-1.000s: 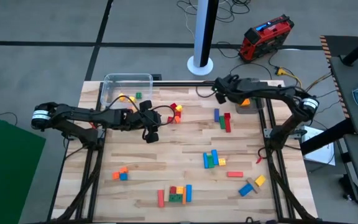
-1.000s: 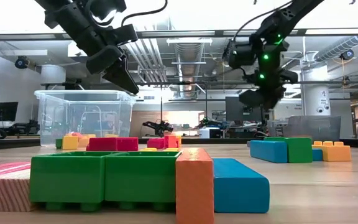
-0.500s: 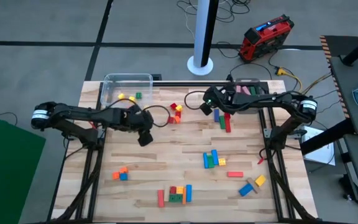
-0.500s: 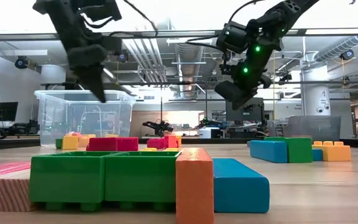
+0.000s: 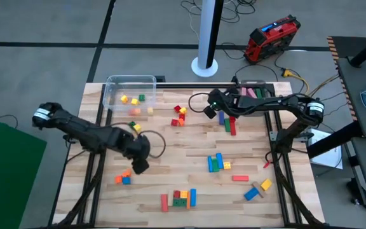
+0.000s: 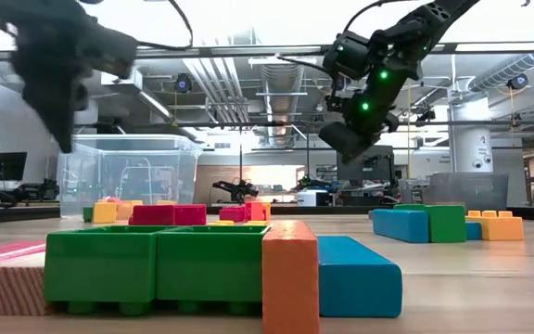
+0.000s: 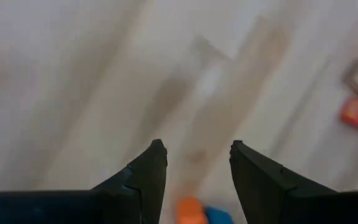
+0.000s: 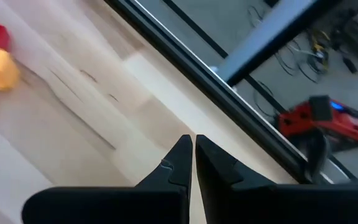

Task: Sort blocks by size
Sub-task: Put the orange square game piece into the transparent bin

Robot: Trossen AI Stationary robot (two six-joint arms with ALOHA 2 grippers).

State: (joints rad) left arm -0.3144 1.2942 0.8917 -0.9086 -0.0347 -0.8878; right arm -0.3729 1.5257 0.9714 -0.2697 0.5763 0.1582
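Observation:
Bright blocks lie scattered over the wooden table [image 5: 170, 149]. A small orange and blue pair [image 5: 123, 178] lies near the left, and red and yellow cubes [image 5: 180, 114] lie farther back. My left gripper [image 5: 140, 166] hangs open above the boards just right of that pair, which shows between its fingers [image 7: 197, 146] in the wrist view as an orange and blue pair [image 7: 201, 213]. My right gripper [image 5: 210, 109] hovers shut and holding nothing [image 8: 193, 138] at the far middle, left of the blue, green and red bars [image 5: 227, 122].
A clear tub [image 5: 130, 92] at the far left holds yellow, green and orange cubes. A second tub [image 5: 253, 94] at the far right holds pink pieces. More blocks lie at the centre right [image 5: 218, 163] and along the near edge [image 5: 180, 198], filling the low view's foreground [image 6: 211, 264].
My left gripper has swept from the table's middle toward the near edge and a little left, down toward the orange and blue pair. My right gripper went from the far right tub toward the table's left, then held still.

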